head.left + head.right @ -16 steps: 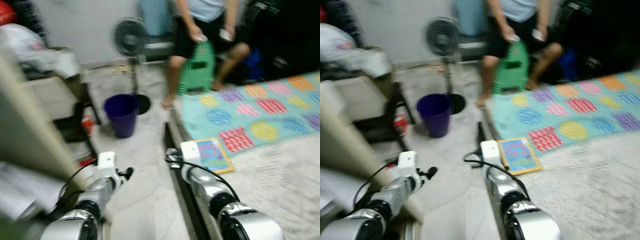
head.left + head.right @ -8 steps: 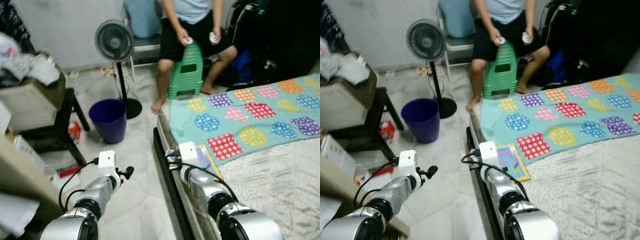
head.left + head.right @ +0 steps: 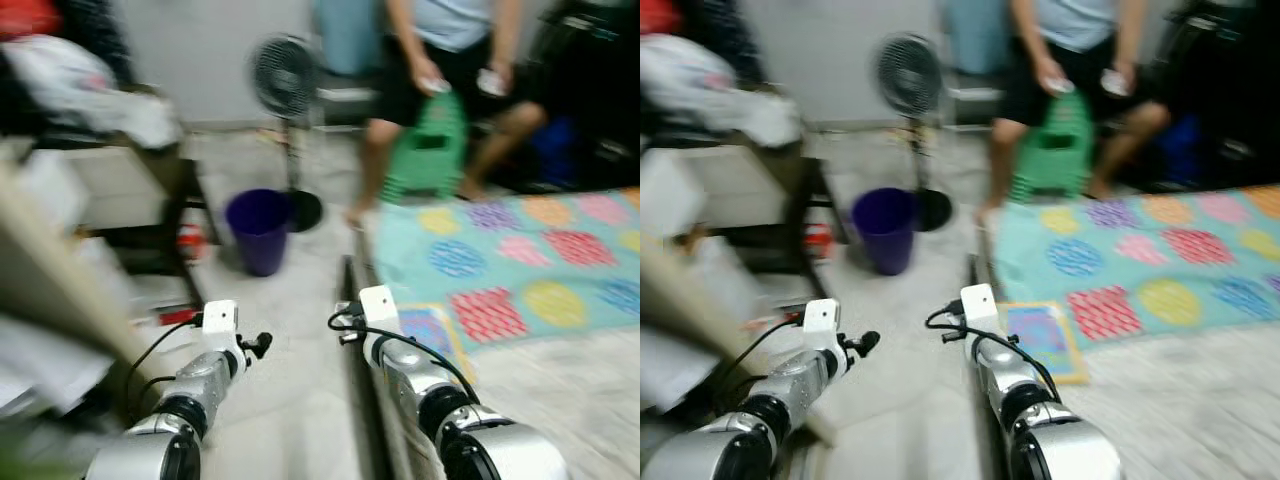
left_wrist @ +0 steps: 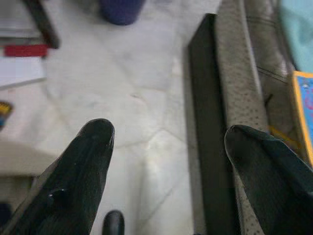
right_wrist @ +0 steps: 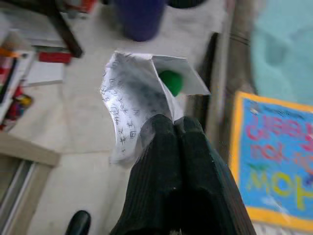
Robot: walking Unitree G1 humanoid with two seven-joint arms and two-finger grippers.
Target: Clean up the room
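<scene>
Carrying a crumpled white printed paper scrap (image 5: 134, 98) pinched in my right gripper (image 5: 176, 129), left gripper (image 4: 166, 139) spread empty, I judge the round purple plastic bin (image 3: 258, 228) ahead is next.

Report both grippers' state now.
Left gripper: open, holding nothing.
Right gripper: shut on a crumpled paper.

A crumpled sheet of paper (image 5: 132, 103), white with small printed characters (something green peeks from its fold), is pinched at its lower edge, hanging above pale floor. The purple bin (image 3: 259, 228) stands upright at twelve o'clock, mouth open.
</scene>
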